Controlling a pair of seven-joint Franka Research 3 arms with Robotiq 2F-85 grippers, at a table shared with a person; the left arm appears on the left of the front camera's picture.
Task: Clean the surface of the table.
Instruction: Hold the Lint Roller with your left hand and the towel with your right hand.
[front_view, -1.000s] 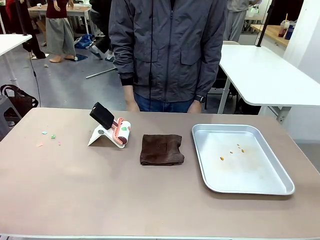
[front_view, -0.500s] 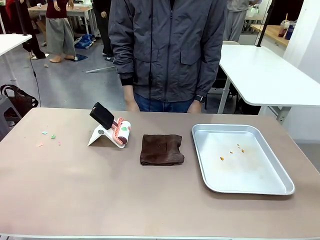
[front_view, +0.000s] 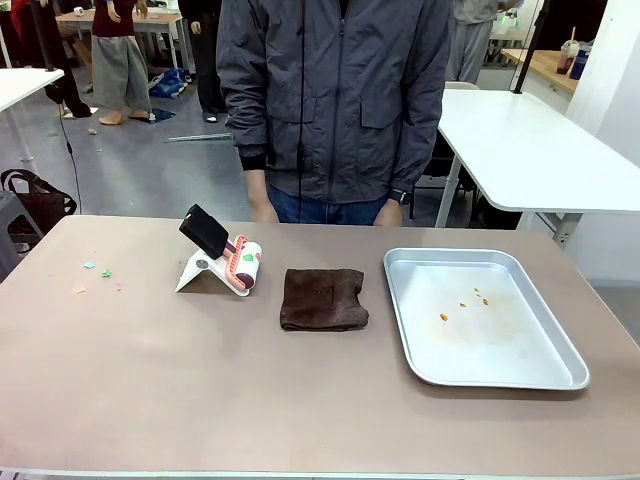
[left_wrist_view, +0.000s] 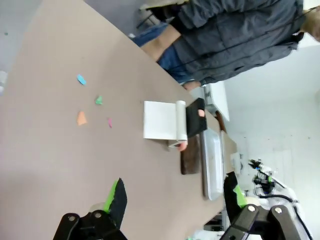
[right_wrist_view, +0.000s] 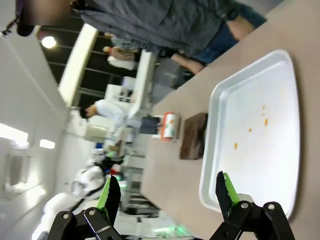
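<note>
Nothing on the table (front_view: 300, 400) has shifted since a second ago; only a passer-by (front_view: 207, 60) far behind has walked on. The table spans the foreground of the front view, with one folded brown cloth (front_view: 323, 298) near its middle. Just left of the cloth stands one lint roller (front_view: 222, 262), and farther left lie four coloured paper scraps (front_view: 88, 265). Right of the cloth sits one silver tray (front_view: 500, 350) holding four orange crumbs (front_view: 443, 317). One person (front_view: 335, 100) stands beyond the cloth. The left gripper (left_wrist_view: 175, 197) and right gripper (right_wrist_view: 167, 194) both gape wide, holding nothing.
</note>
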